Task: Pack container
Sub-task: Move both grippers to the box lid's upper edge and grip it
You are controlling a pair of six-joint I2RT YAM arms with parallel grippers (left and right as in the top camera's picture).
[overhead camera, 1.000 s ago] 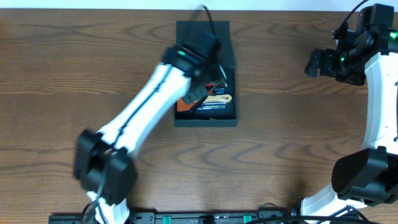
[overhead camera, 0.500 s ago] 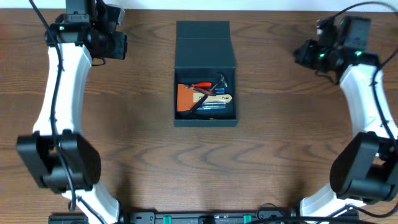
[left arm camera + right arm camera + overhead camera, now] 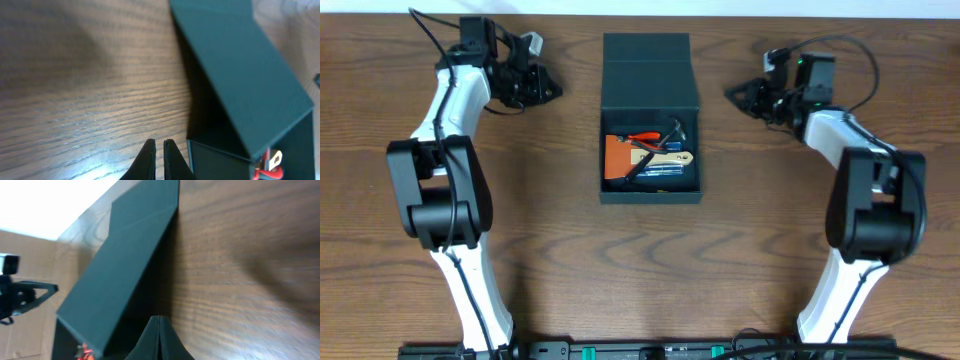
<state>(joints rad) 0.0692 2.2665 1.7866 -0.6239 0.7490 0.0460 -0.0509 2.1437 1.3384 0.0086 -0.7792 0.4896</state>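
No legible text — container [image 3: 650, 70] contents too small.

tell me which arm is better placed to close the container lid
Right, slightly: the right gripper, shut, sits nearer the container's open flap lid than the left gripper, though both flank it.

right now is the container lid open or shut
Open: the container has its flap lid tilted up at the back, and tools show inside from overhead.

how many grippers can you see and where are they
2: the left gripper is left of the container, the right gripper right of it. Neither touches it.
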